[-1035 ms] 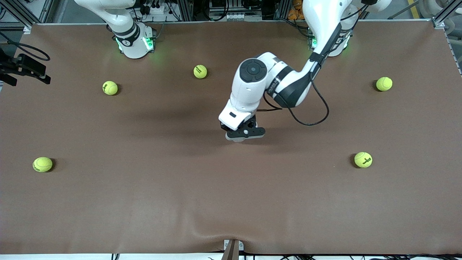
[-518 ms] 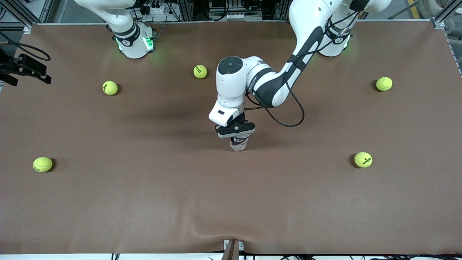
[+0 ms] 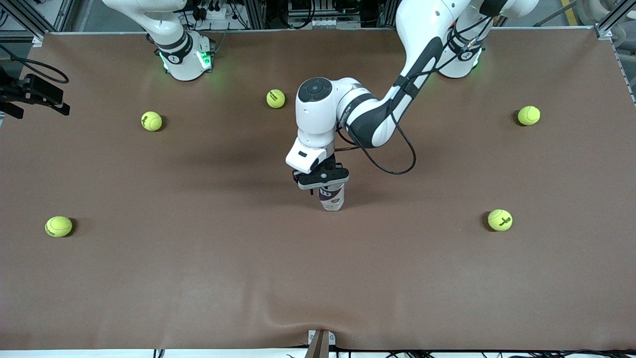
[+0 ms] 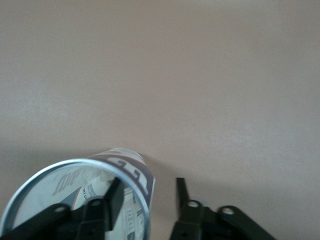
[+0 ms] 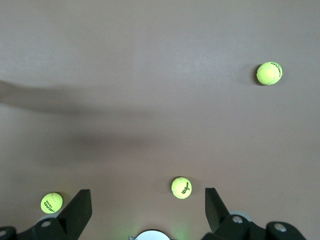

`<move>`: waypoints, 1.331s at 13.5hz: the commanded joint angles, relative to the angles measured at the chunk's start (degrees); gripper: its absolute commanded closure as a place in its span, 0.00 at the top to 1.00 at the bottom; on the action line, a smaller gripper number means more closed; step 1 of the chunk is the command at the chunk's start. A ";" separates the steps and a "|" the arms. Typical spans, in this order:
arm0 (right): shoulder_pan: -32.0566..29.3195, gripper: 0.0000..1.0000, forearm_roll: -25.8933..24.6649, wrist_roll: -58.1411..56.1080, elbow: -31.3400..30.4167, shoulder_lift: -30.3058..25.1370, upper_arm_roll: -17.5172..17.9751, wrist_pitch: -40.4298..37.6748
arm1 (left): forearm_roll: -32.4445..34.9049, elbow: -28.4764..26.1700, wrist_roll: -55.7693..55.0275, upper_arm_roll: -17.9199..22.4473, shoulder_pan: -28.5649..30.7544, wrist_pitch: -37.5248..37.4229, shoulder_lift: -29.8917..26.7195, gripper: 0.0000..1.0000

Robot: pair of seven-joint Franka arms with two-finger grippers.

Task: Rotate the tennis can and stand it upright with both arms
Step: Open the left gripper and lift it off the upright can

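Brown mat [image 3: 198, 278], can [image 3: 332, 196] upright at its middle, left gripper [image 3: 322, 180] at can's rim [image 4: 75, 172], one finger [image 4: 114, 195] inside, one outside, spread, not pinching, right gripper [image 5: 148, 206] spread above mat, arm waiting, balls [image 3: 276, 98] scattered around can.

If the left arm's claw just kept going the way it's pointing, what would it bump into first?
Probably the brown table. The left claw points down, open, one finger inside the upright tennis can's rim and one outside, so the can wall sits between them. Depth is unclear.
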 commanded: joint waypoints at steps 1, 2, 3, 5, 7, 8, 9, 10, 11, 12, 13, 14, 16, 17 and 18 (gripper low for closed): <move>-0.71 1.00 0.64 -1.03 -0.99 -0.88 0.18 -0.45 | 1.40 1.12 -0.61 0.36 -0.22 -0.27 -0.95 1.00; -0.71 1.00 0.64 -1.03 -0.99 -0.88 0.18 -0.62 | 1.40 1.12 -0.70 0.36 -0.13 -0.62 -1.83 1.00; -0.71 1.00 0.64 -1.03 -0.99 -0.88 0.18 -0.63 | 1.31 1.12 -0.70 0.36 0.22 -1.49 -2.97 1.00; -0.71 1.00 0.64 -1.03 -0.99 -0.88 0.18 -0.71 | 1.13 1.12 -0.61 0.45 0.66 -5.35 -5.08 1.00; -0.62 1.00 0.64 -1.38 -0.99 -0.88 0.18 -0.63 | 0.78 1.12 -0.17 0.36 2.58 -7.82 -8.24 1.00; -0.45 1.00 0.64 -1.47 -0.90 -0.88 0.18 -0.45 | 0.00 1.12 0.00 -0.07 3.81 -9.74 -9.82 1.00; -0.36 1.00 0.64 -1.47 -0.81 -0.97 0.18 -0.36 | -1.58 1.12 0.18 0.01 4.26 -12.29 -11.40 1.00; -0.36 1.00 0.46 -1.56 -0.81 -0.97 0.18 -0.27 | -2.81 1.12 0.35 0.36 4.44 -14.31 -12.98 1.00; -0.36 1.00 0.11 -1.82 -0.81 -0.97 0.10 -0.19 | -3.43 1.12 1.40 0.36 5.57 -16.60 -14.48 1.00; -0.27 1.00 -0.24 -1.82 -0.81 -0.97 0.01 -0.19 | -4.31 1.12 3.15 -0.07 7.50 -18.45 -15.89 1.00; -0.36 1.00 -0.50 -1.74 -0.72 -1.05 -0.25 -0.36 | -6.14 1.03 4.82 0.01 8.82 -19.51 -17.64 1.00; -0.19 1.00 -0.77 -1.21 -0.72 -0.97 -1.47 -0.54 | -8.16 0.85 5.71 0.10 10.92 -20.04 -19.48 1.00; -0.10 1.00 -0.77 1.06 -0.81 -0.97 -1.93 -0.98 | -12.21 0.77 7.38 0.01 14.71 -22.23 -22.48 1.00; -0.01 1.00 -0.86 3.77 -0.81 -0.97 -1.93 -1.15 | -13.53 0.77 9.65 0.01 16.46 -24.16 -23.97 1.00; -0.10 1.00 -0.86 5.19 -0.72 -1.05 -1.93 -1.50 | -14.42 0.85 13.24 -0.08 18.48 -26.09 -25.46 1.00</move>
